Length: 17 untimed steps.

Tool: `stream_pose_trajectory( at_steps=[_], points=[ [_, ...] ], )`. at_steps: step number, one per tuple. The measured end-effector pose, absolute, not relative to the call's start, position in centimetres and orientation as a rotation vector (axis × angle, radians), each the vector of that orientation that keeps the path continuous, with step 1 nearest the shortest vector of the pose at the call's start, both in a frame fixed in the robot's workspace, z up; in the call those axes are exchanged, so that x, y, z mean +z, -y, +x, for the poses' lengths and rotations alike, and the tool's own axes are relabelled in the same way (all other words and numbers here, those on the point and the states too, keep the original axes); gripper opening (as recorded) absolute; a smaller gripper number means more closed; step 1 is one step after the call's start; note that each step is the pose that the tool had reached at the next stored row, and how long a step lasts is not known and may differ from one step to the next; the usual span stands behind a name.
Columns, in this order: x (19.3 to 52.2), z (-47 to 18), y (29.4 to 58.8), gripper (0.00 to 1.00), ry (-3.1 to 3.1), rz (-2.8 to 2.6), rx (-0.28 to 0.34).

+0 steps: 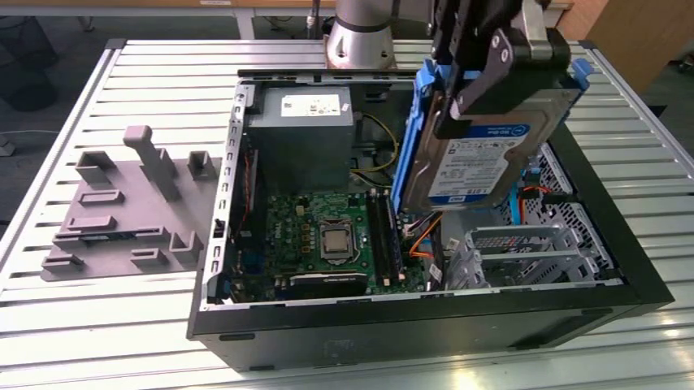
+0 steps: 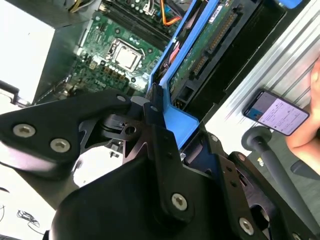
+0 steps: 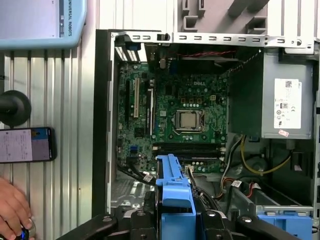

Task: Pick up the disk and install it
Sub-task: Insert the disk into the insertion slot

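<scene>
- Table: slatted metal. It carries the open computer case, and bare slats run along the near edge in front of the case's black wall.
- Drive cage: sits in the case's near corner, on the exterior view's right. No drive is visible in it, so it is judged to be the likely receiving bay.
- Cables: an orange and red bundle lies between the cage and the motherboard, under the suspended load. This gives little open room there.
- Disk: hangs upright over the case interior, between the motherboard and the case wall on the exterior view's right. The label faces the near side and blue rails run along both long edges. Its lower edge appears clear of the cables and the cage.
- Gripper: clenched on the disk's upper end. In the second wrist view the fingers bracket the blue rail.
- Progress (judged): pick-up is complete. Installation is not, because the disk is seated in no bay.
- Power supply: a tall grey box at the case's far wall, bounding the interior on the exterior view's left.
- Grey fixture: on the table near its edge on the exterior view's left, right beside the case.
- Phone and a person's hand: on the slats beside the case's outer wall, in the first wrist view.
</scene>
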State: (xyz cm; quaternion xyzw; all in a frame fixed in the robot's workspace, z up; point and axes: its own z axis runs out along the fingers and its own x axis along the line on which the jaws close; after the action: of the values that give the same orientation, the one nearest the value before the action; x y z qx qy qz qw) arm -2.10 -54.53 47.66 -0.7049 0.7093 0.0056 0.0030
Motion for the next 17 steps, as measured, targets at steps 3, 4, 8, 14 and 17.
stream_pose_trajectory(
  at_steps=[3, 4, 8, 14, 17],
  points=[
    [47.4, -2.0, 55.5, 0.36, -2.224, -2.21, 0.018],
    [47.3, -1.9, 55.7, 0.36, -2.224, -2.21, 0.018],
    [46.9, -0.9, 56.2, 0.36, -2.224, -2.21, 0.018],
    [46.3, 1.8, 56.3, 0.36, -2.224, -2.21, 0.018],
    [46.0, 3.1, 56.3, 0.36, -2.224, -2.21, 0.018]
  ],
)
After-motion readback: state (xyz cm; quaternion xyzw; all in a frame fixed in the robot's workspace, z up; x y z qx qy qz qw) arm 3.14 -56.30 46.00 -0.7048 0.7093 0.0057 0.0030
